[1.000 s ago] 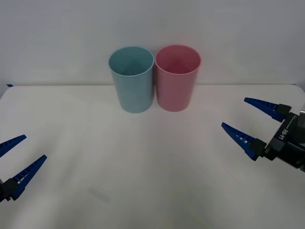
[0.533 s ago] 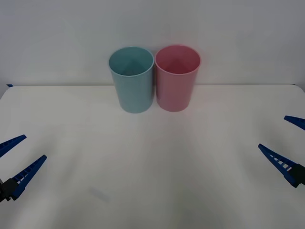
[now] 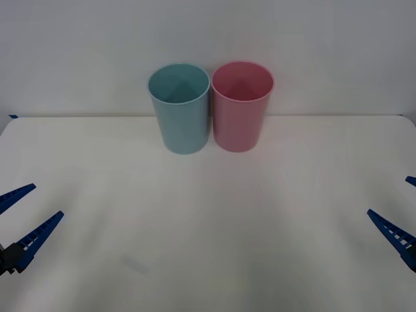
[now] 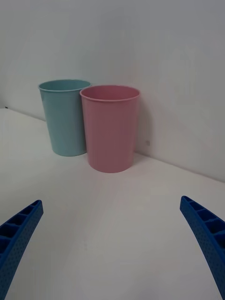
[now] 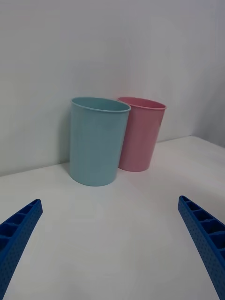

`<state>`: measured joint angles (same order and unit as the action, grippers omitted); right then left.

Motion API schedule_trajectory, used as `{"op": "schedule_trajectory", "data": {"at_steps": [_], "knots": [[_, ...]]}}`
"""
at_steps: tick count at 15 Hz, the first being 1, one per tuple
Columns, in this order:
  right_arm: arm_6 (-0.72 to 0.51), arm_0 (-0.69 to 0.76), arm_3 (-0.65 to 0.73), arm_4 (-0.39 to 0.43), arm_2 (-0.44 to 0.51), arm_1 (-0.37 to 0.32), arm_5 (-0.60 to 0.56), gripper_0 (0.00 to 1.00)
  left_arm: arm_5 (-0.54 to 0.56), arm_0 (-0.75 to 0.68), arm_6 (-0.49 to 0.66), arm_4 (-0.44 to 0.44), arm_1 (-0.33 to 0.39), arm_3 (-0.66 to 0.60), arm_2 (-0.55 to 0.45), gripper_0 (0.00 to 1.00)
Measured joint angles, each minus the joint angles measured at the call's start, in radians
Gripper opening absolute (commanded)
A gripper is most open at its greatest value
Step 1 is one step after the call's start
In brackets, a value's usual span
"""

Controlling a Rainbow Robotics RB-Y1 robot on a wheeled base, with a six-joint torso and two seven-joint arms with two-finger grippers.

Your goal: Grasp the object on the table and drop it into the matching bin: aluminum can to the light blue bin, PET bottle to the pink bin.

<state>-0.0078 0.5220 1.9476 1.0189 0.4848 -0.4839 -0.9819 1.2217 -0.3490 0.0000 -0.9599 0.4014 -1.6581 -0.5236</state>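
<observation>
The light blue bin [image 3: 180, 107] and the pink bin [image 3: 241, 105] stand upright side by side, touching, at the back of the white table [image 3: 208, 214]. The aluminum can and any other object to grasp are out of view. My left gripper [image 3: 23, 218] hovers open and empty over the table's front left. At the right edge my right gripper [image 3: 400, 208] is open and empty, partly cut off. The right wrist view looks past the open right gripper [image 4: 111, 201] at the pink bin [image 4: 110, 126] and light blue bin [image 4: 63, 117]. The left wrist view shows the open left gripper [image 5: 109, 200] facing the light blue bin [image 5: 97, 140] and pink bin [image 5: 140, 133].
A plain white wall [image 3: 208, 39] rises directly behind the bins. A faint grey smudge [image 3: 135, 264] marks the tabletop near the front left. Bare tabletop stretches between the grippers and the bins.
My right gripper has pulled back to the right and toward the front, leaving most of the front view. The left gripper and both bins have not moved.
</observation>
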Motion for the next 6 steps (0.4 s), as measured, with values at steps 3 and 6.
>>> {"op": "schedule_trajectory", "data": {"at_steps": [3,6], "knots": [[-0.004,0.0,-0.001,0.0,0.0,0.017,-0.007,1.0,0.0,0.0,0.0,0.0,0.0,0.0,0.0,1.0],[-0.006,0.001,-0.001,0.002,0.0,0.025,-0.008,1.0,0.0,0.0,0.0,0.0,0.0,0.0,0.0,1.0]]}}
